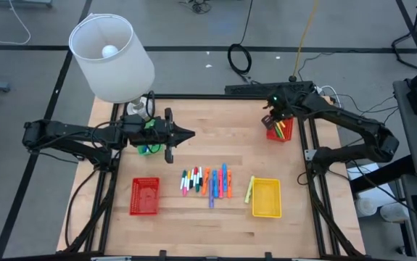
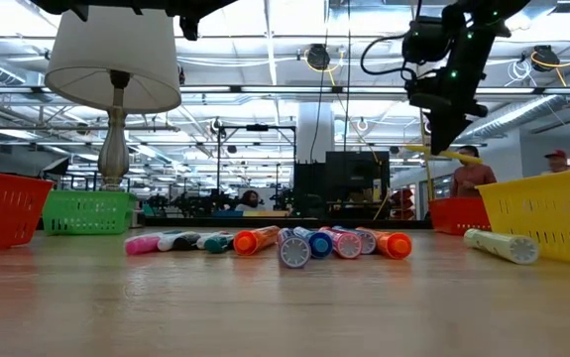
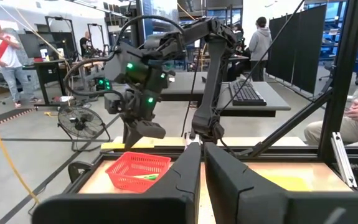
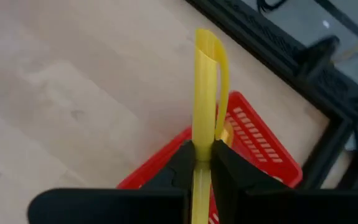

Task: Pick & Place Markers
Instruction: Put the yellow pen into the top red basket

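Over at the far right corner of the wooden table (image 1: pixel 230 130), a yellow marker pen (image 4: pixel 207 93) is pinched between the two dark fingers (image 4: pixel 179 163) of the right gripper (image 1: pixel 275 116), held above a small red plastic mesh basket (image 1: pixel 281 132). From the low view the yellow pen sticks out sideways from the gripper, well above the tabletop. Something yellow and green already lies inside that basket.

Nearer the middle of the table lies a loose row of thin markers (image 1: pixel 207 181) in green, red, pink, orange and blue, lying side by side and touching in places. One more pale yellow marker (image 1: pixel 250 189) rests just left of a yellow rectangular basket (image 1: pixel 266 199), close against its wall.

A second red mesh basket (image 1: pixel 145 196) sits near the left front, well apart from the row. A green basket (image 1: pixel 149 147) stands farther back on the left, partly hidden under the left gripper (image 1: pixel 186 134), whose fingers are pressed together on nothing, hanging above the table. A lamp with a white drum shade (image 1: pixel 112 54) stands at the far left corner.
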`<action>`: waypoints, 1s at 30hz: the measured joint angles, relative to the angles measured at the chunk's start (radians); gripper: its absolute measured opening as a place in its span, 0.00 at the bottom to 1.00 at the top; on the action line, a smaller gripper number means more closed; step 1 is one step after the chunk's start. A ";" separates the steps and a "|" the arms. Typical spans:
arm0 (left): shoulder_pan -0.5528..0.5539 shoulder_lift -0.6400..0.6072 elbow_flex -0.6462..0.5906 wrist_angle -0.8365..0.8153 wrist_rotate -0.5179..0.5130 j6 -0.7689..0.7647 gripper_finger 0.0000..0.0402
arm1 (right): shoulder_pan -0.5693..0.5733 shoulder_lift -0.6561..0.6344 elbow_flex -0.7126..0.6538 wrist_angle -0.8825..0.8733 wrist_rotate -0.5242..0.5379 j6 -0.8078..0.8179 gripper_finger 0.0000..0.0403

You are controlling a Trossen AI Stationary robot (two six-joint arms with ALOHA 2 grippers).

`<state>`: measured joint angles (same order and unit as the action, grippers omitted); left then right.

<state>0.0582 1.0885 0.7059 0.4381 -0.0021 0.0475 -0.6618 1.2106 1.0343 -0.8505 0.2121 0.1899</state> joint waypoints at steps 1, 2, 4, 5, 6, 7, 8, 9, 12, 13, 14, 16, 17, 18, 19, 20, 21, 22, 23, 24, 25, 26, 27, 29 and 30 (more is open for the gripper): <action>0.000 0.000 0.000 0.000 0.000 0.000 0.08 | -0.009 0.000 -0.004 0.001 -0.001 0.015 0.05; 0.000 0.000 0.000 0.000 0.000 0.000 0.08 | -0.016 0.000 -0.010 -0.001 -0.001 0.032 0.05; 0.000 0.000 0.000 0.000 0.000 0.000 0.08 | -0.026 0.000 -0.024 -0.025 -0.003 0.061 0.05; 0.000 0.000 0.000 0.000 0.000 0.000 0.08 | -0.030 0.000 -0.034 -0.027 -0.003 0.076 0.05; 0.000 0.000 0.000 0.000 0.000 0.000 0.08 | -0.033 0.000 -0.045 -0.024 -0.004 0.095 0.05; 0.000 0.000 0.000 0.000 0.000 0.000 0.08 | -0.033 0.000 -0.058 -0.021 -0.003 0.118 0.05; 0.000 0.000 0.000 0.000 0.000 0.000 0.08 | -0.037 0.000 -0.071 -0.022 -0.004 0.136 0.05; 0.000 0.000 0.000 0.000 0.000 0.000 0.08 | -0.041 0.000 -0.083 -0.025 -0.004 0.151 0.06; 0.000 0.000 0.000 0.000 0.000 0.000 0.08 | -0.050 0.000 -0.117 -0.011 -0.004 0.204 0.06; 0.000 0.000 0.000 0.000 0.000 0.000 0.08 | -0.052 0.000 -0.130 -0.002 -0.004 0.214 0.06; 0.000 0.000 0.000 0.000 0.000 0.000 0.08 | -0.052 0.000 -0.144 0.006 -0.005 0.220 0.06; 0.000 0.000 0.000 0.000 0.000 0.000 0.08 | -0.051 0.000 -0.168 0.015 -0.004 0.228 0.06; 0.000 0.000 0.000 0.000 0.000 0.000 0.08 | -0.051 0.000 -0.180 0.023 -0.003 0.229 0.06; 0.000 0.000 0.000 0.000 0.000 0.000 0.08 | -0.051 0.000 -0.193 0.040 -0.003 0.228 0.06; 0.000 0.000 0.000 0.000 0.000 0.000 0.08 | -0.051 0.000 -0.206 0.060 -0.002 0.226 0.06; 0.000 0.000 0.000 0.000 0.000 0.000 0.08 | -0.051 0.000 -0.215 0.077 -0.002 0.224 0.06; 0.000 0.000 0.000 0.000 0.000 0.000 0.08 | -0.051 0.000 -0.223 0.096 -0.001 0.221 0.06; 0.000 0.000 0.000 0.000 0.000 0.000 0.08 | -0.051 0.000 -0.229 0.115 -0.001 0.216 0.06; 0.000 0.000 0.000 0.000 0.000 0.000 0.08 | -0.051 0.000 -0.233 0.133 -0.001 0.212 0.06; 0.000 0.000 0.000 0.000 0.000 0.000 0.08 | -0.051 0.000 -0.236 0.146 -0.001 0.208 0.06; 0.000 0.000 0.000 0.000 0.000 0.000 0.08 | -0.052 0.000 -0.236 0.152 0.000 0.203 0.06; 0.000 0.000 0.000 0.000 0.000 0.000 0.08 | -0.054 0.000 -0.236 0.157 0.000 0.193 0.06; 0.000 0.000 0.000 0.000 0.000 0.000 0.08 | -0.057 0.000 -0.236 0.159 -0.001 0.187 0.06; 0.000 0.000 0.000 0.000 0.000 0.000 0.08 | -0.067 0.000 -0.236 0.153 -0.001 0.179 0.06; 0.000 0.000 0.000 0.000 0.000 0.000 0.08 | -0.072 0.000 -0.236 0.150 0.000 0.172 0.06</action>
<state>0.0582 1.0885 0.7059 0.4381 -0.0021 0.0475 -0.7342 1.2106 0.7982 -0.7008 0.2123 0.3618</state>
